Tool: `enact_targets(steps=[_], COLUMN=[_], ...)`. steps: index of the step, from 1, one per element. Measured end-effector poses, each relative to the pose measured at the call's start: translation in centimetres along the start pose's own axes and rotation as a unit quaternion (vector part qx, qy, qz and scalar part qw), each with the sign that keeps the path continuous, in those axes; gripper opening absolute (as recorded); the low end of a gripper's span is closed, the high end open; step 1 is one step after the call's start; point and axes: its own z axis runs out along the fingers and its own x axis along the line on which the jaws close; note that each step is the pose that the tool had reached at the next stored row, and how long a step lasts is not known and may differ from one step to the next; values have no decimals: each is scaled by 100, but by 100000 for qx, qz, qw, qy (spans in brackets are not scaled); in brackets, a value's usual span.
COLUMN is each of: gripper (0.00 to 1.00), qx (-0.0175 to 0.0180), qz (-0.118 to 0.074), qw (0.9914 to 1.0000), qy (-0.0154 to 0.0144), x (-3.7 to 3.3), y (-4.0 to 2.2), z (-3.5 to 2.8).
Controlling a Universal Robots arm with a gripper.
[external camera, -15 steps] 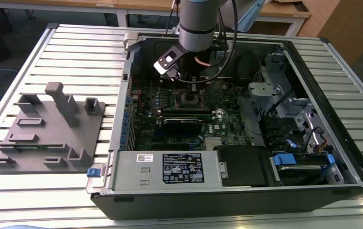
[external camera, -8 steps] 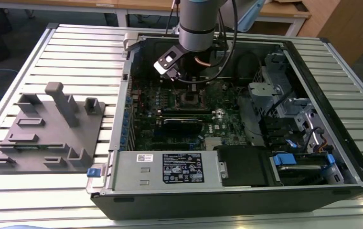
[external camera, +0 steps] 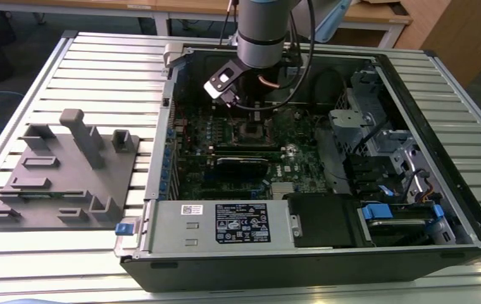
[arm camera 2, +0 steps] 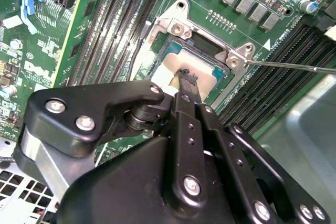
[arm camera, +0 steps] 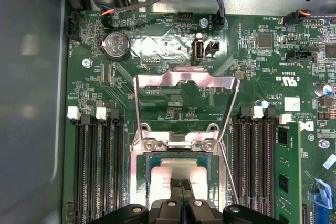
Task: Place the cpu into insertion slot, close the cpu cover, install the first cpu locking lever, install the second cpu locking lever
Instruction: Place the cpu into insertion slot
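The computer case lies open in the exterior view, and my gripper (external camera: 233,101) hangs just above the insertion slot (external camera: 253,131) on the green board. In both wrist views the pale silver-tan cpu (arm camera 2: 170,72) (arm camera: 170,170) lies flat inside the slot's metal rim (arm camera: 138,169). My gripper (arm camera 2: 186,78) (arm camera: 181,183) is shut, its two fingers pressed together with the tips over the cpu's top face; whether they touch it I cannot tell. The cpu cover (arm camera: 184,76) stands swung open behind the slot. A thin locking lever (arm camera 2: 294,65) (arm camera: 229,174) sticks out unlatched beside the slot.
Long black memory slots (arm camera: 97,166) (arm camera: 257,161) flank the socket on both sides. The grey power supply box (external camera: 223,221) fills the case's near end, and drive bays with cables (external camera: 376,145) sit at the exterior view's right. A grey fixture (external camera: 63,171) stands on the slatted table outside the case.
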Motion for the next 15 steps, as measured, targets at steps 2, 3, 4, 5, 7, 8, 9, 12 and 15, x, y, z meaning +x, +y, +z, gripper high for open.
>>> enact_targets(steps=[2, 3, 4, 5, 7, 8, 9, 12, 15], gripper=[11, 11, 11, 11, 11, 11, 11, 11, 11], qx=[87, 75, 83, 83, 85, 86, 84, 91, 76], qz=[-9, -8, -9, -9, -9, -7, -6, -10, -9], qw=[100000, 100000, 100000, 100000, 100000, 100000, 100000, 100000, 100000], qy=[-144, -126, -140, -144, -146, -146, -142, -152, -131], x=[-6, -6, -6, -7, -8, -9, -9, -10, -10], y=[-1, -1, 0, 1, 2, 3, 3, 5, 5], z=[-42, -58, -75, -95, -137, -157, -175, -221, -226])
